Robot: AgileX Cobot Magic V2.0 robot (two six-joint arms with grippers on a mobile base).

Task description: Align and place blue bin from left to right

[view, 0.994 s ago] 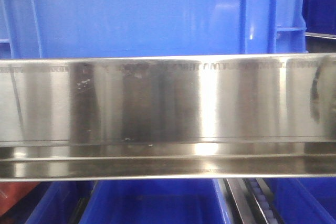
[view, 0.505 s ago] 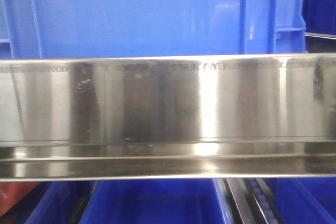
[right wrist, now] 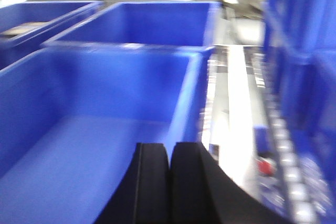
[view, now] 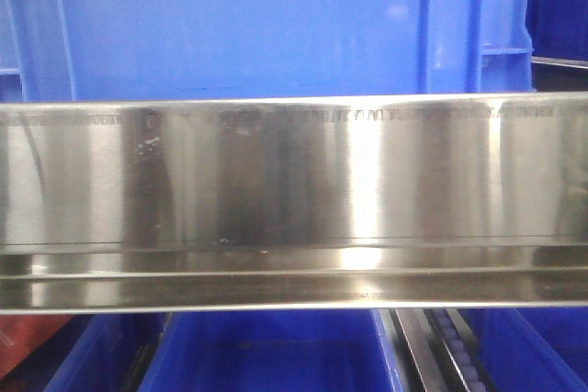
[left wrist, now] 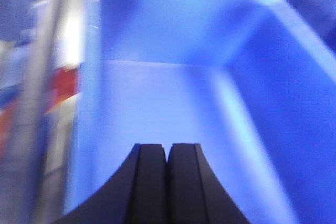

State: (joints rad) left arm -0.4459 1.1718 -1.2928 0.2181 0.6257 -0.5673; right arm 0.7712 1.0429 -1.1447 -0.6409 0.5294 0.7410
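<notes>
Front view close behind steel rail [view: 294, 199], wrist views overhead

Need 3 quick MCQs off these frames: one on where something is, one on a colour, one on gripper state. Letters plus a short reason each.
1. In the front view, where is the blue bin relative to the steel rail?
A. Behind and above it
B. Hanging under it
C. Standing on top of it, tipped over

2. What colour is the bin interior seen by the left wrist camera?
A. Red
B. Blue
C. Grey

3. How do the fingers of the right gripper stand?
A. Wide open
B. Closed on a bin wall
C. Pressed together, nothing between them

Answers: 1 A, the bin's flat wall rises past the rail's top edge. 2 B, floor and walls are all blue. 3 C, the two black fingers meet with only a thin seam, over an empty bin.
</notes>
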